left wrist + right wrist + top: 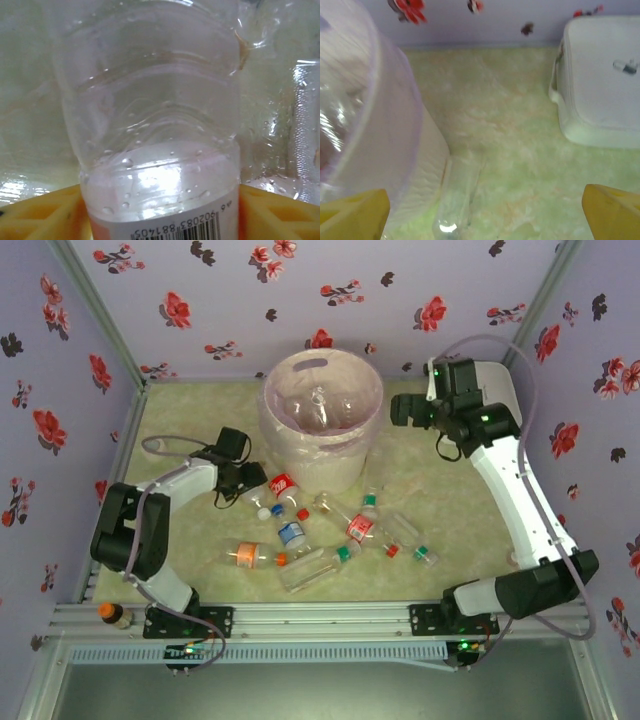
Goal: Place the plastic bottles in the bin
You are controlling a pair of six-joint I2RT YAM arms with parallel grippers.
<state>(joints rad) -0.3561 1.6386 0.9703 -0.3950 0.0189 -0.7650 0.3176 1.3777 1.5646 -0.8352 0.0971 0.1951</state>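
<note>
Several plastic bottles (pixel 292 533) lie scattered on the green table in front of the bin (pixel 320 415), a pale round bucket with a pinkish bag liner and clear bottles inside. My left gripper (pixel 248 484) is low at the left end of the pile. In the left wrist view its yellow fingers (pixel 40 215) are closing on both sides of a clear bottle (pixel 155 125) with a barcoded white and red label. My right gripper (pixel 405 410) hangs beside the bin's right rim, open and empty, its fingers (pixel 355 215) wide apart above a clear bottle (pixel 457 200) at the bin's foot.
A white lidded box (pixel 600 85) stands on the table near the flowered back wall. One orange-capped bottle (pixel 112 616) sits off the table by the left arm's base. Purple flowered walls close in the back and both sides.
</note>
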